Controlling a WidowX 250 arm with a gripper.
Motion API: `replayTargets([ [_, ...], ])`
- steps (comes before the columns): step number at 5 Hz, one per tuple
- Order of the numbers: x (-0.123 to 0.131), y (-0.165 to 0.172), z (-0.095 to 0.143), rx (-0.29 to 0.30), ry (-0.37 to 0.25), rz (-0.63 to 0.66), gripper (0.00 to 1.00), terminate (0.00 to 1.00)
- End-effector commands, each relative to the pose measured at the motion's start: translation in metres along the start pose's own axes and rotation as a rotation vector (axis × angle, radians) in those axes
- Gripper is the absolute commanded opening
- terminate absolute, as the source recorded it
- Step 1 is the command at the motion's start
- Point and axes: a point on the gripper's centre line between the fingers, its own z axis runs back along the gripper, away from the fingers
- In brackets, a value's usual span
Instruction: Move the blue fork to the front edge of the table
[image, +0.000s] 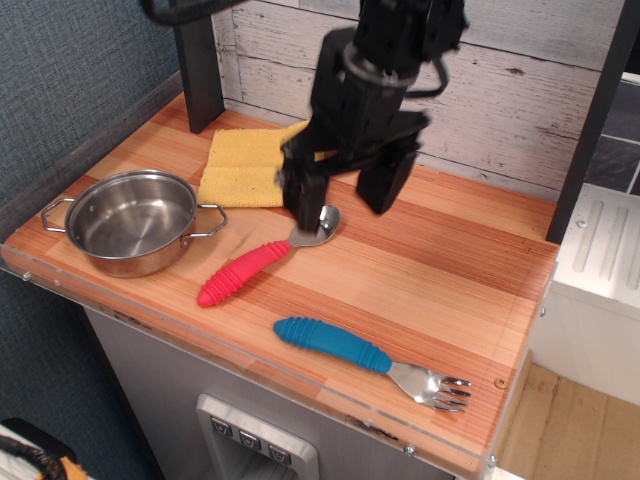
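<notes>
The blue fork (345, 347) lies flat near the front edge of the striped wooden table (470, 280), its ribbed blue handle to the left and its metal tines (440, 387) to the right, close to the clear acrylic strip. My gripper (340, 205) is raised above the middle of the table, well behind the fork, with its two fingers spread apart and nothing between them.
A red-handled metal spoon (245, 271) lies just behind the fork, its bowl under the gripper. A steel pot (132, 220) stands at the left. A yellow cloth (255, 165) lies at the back. A dark post (198, 60) rises at the back left.
</notes>
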Motion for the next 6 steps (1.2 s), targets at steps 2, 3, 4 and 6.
replayTargets([
  [2, 0.056, -0.046, 0.028, -0.241, -0.091, -0.602, 1.00, 0.00],
  [3, 0.066, -0.057, 0.033, -0.246, -0.088, -0.703, 1.00, 0.00],
  [4, 0.073, -0.067, 0.041, -0.268, -0.129, -0.804, 1.00, 0.00],
  [6, 0.085, -0.071, 0.053, -0.284, -0.164, -0.888, 1.00, 0.00],
])
